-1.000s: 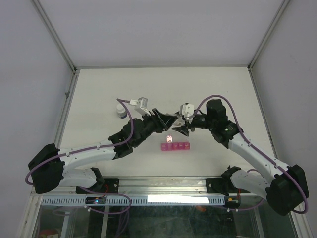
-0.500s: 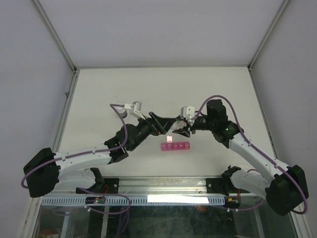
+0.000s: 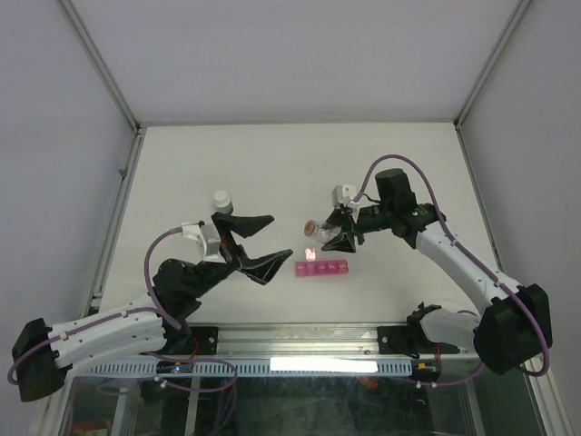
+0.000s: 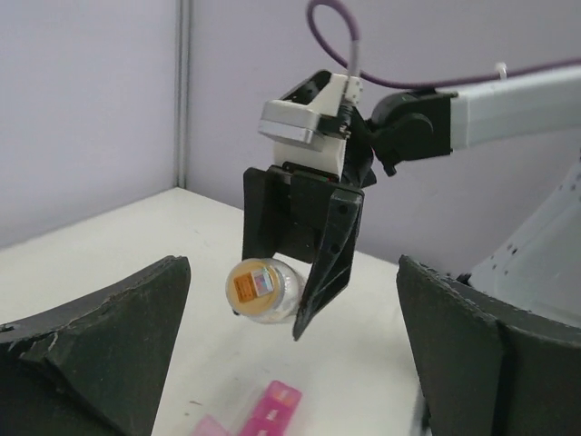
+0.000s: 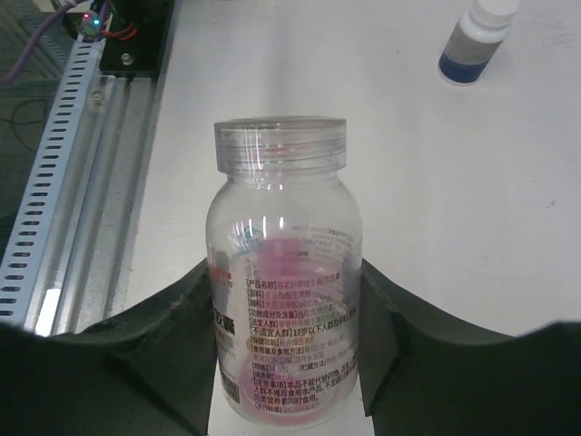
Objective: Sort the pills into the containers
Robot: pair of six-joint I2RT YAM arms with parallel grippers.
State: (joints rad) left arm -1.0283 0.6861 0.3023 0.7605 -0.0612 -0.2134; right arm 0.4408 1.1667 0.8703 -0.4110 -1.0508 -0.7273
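Observation:
A clear labelled bottle [image 5: 283, 272] stands between the pads of my right gripper [image 5: 286, 372], which is shut on it. From above, that bottle [image 3: 315, 227] hangs tilted just over the left end of the pink containers strip [image 3: 324, 267], whose second lid from the left stands up. My left gripper [image 3: 280, 238] is open and holds nothing, a short way left of the strip. Its wrist view looks between its own fingers [image 4: 100, 345] at the held bottle [image 4: 263, 289] and the strip [image 4: 270, 411] below. I cannot make out any pills.
A white-capped dark bottle [image 3: 221, 200] stands on the table behind my left gripper, also in the right wrist view as the small bottle [image 5: 476, 41] at top right. A slotted metal rail [image 5: 82, 163] runs along the near table edge.
My left gripper has opened wide and drawn back to the left, away from the clear bottle. My right gripper has closed on the bottle and now holds it alone.

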